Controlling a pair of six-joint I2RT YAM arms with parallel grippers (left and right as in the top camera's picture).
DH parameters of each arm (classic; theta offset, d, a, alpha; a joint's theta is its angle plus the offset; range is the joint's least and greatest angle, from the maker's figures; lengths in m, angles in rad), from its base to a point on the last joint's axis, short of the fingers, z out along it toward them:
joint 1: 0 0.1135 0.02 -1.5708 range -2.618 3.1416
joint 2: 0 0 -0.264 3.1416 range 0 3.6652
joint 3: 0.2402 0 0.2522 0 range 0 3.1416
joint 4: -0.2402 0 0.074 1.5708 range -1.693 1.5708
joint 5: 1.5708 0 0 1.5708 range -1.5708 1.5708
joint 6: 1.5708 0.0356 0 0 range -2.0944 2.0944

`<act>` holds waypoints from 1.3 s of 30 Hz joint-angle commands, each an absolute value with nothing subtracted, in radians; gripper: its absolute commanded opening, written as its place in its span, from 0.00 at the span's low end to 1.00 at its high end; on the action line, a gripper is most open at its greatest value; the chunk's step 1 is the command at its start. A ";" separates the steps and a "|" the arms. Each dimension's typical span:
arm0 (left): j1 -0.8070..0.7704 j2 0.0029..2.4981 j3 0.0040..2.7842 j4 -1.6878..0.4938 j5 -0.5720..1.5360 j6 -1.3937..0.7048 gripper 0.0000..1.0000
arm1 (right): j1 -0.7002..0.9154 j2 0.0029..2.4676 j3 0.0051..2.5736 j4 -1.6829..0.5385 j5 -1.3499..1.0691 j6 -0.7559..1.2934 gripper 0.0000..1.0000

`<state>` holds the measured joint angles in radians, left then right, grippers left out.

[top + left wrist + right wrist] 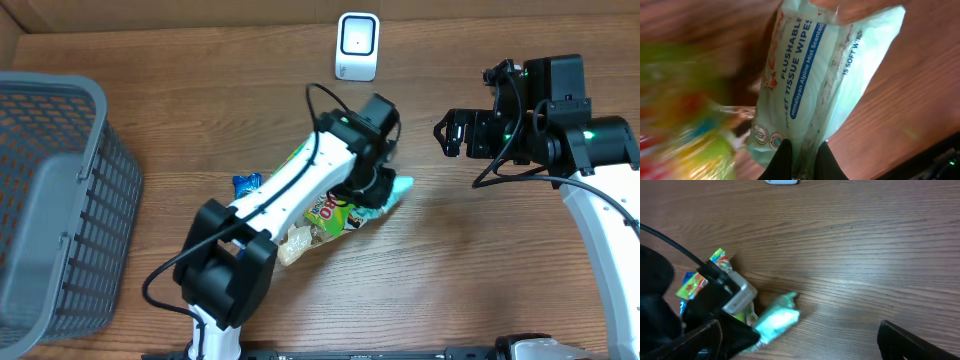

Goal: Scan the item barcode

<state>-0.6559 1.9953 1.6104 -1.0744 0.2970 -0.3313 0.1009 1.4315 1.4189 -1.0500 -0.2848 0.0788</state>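
Note:
The item is a pale green pack of flushable tissue wipes (399,189) (810,85) (777,321), held up just right of a pile of snack bags. My left gripper (380,188) (802,150) is shut on the pack's near end, its black fingers pinching the seam. No barcode shows on the side in view. The white scanner (357,46) (781,181) stands at the table's back edge, apart from the pack. To the right, my right gripper (452,133) (800,337) hangs open and empty above the wood.
A grey plastic basket (60,85) fills the left side. Beside and under the left arm lie a green-yellow snack bag (325,215) and a small blue packet (246,183). Bare wood (865,255) lies between the pack and the scanner.

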 commanded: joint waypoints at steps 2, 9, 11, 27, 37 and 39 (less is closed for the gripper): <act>-0.645 1.997 1.611 -1.061 0.428 -0.348 0.04 | 0.109 1.433 1.415 -1.050 -0.290 0.081 1.00; -0.551 1.997 1.611 -1.073 0.569 -0.349 0.35 | 0.109 1.433 1.415 -1.051 -0.291 0.082 1.00; -0.522 1.997 1.611 -1.076 0.545 -0.352 0.51 | 0.109 1.433 1.415 -1.055 -0.291 0.082 1.00; -0.393 1.809 1.716 -1.239 0.194 -0.402 0.49 | 0.109 1.433 1.415 -1.129 -0.295 0.105 1.00; -0.451 1.617 1.716 -1.283 0.109 -0.479 0.44 | 0.109 1.432 1.416 -1.128 -0.319 0.108 0.98; -0.476 1.597 1.716 -1.332 0.036 -0.528 0.43 | 0.109 1.432 1.417 -1.118 -0.319 0.116 0.98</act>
<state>-0.4347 1.6379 1.6951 -1.2903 0.1600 -0.4400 0.1009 1.4315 1.4189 -1.1290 -0.3084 0.1047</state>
